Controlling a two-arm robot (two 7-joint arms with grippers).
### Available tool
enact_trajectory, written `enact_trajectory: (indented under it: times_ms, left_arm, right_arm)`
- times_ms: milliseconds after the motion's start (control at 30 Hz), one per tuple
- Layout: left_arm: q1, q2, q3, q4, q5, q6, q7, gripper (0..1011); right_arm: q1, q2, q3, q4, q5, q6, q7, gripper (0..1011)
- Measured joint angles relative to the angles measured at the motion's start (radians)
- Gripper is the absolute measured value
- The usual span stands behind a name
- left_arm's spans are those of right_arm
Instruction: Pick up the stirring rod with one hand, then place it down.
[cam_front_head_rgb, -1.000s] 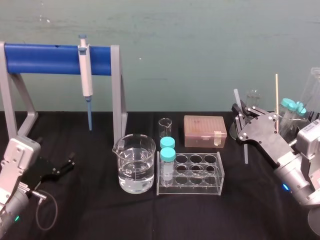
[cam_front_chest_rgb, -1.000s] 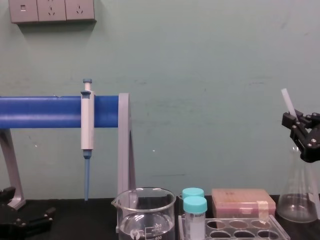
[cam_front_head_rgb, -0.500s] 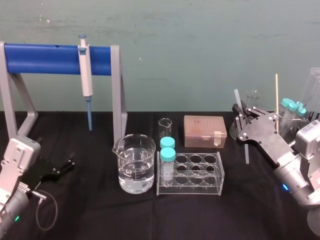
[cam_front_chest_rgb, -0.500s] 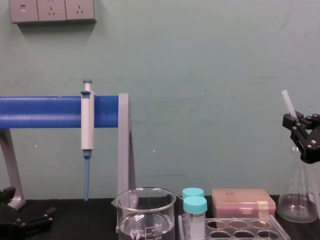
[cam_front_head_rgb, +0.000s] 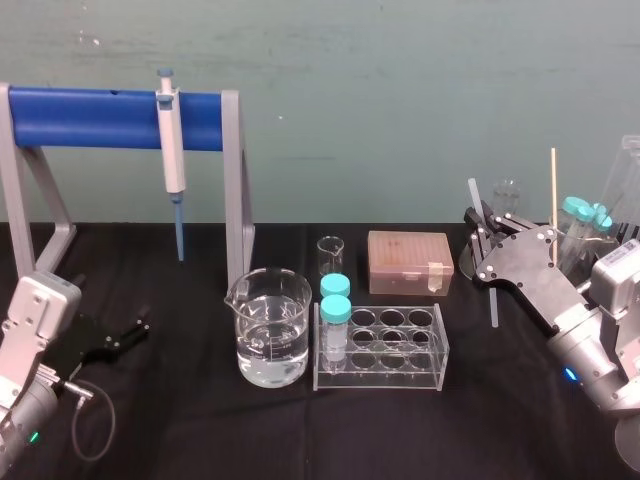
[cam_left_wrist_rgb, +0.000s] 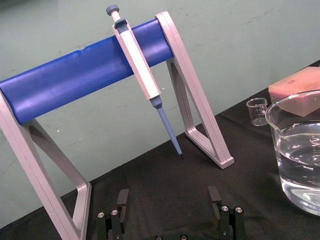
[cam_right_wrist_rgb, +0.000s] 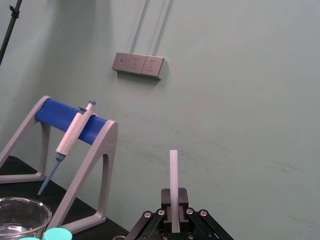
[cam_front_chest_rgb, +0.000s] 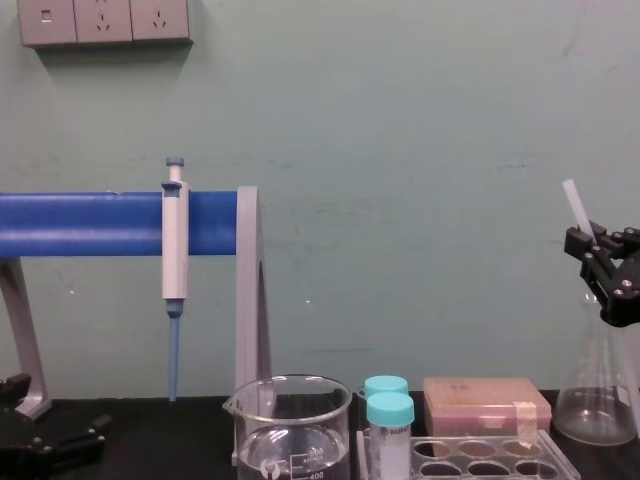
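Observation:
The stirring rod is a thin whitish stick, held up off the table at the right and tilted slightly. My right gripper is shut on its upper part, so its top end pokes above the fingers and its lower end hangs below them. In the chest view the stirring rod rises out of the right gripper in front of the flask. The right wrist view shows the stirring rod clamped between the right gripper fingers. My left gripper rests low at the left, open and holding nothing; its left gripper fingers stand wide apart.
A blue-tipped pipette hangs on the blue stand. A beaker of water, a clear tube rack with teal-capped tubes, a small beaker and a pink box fill the middle. A conical flask stands behind the right gripper.
The right gripper and the rod have not moved. The left arm has stayed put.

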Motion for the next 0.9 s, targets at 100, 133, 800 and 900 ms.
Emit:
enact_trajectory:
  times_ms: [100,133,800,900]
  left_arm:
    - [0.0,0.0,0.0,0.0,0.0,0.0,0.0,1000]
    - [0.0,0.0,0.0,0.0,0.0,0.0,0.0,1000]
    - [0.0,0.0,0.0,0.0,0.0,0.0,0.0,1000]
    - [0.0,0.0,0.0,0.0,0.0,0.0,0.0,1000]
  right_arm:
    - [0.0,0.0,0.0,0.0,0.0,0.0,0.0,75]
    - [0.0,0.0,-0.001,0.0,0.0,0.0,0.0,75]
    - [0.0,0.001,-0.001,0.0,0.002,0.001,0.001,75]
    - [0.0,0.001,-0.001,0.0,0.002,0.001,0.001,75]
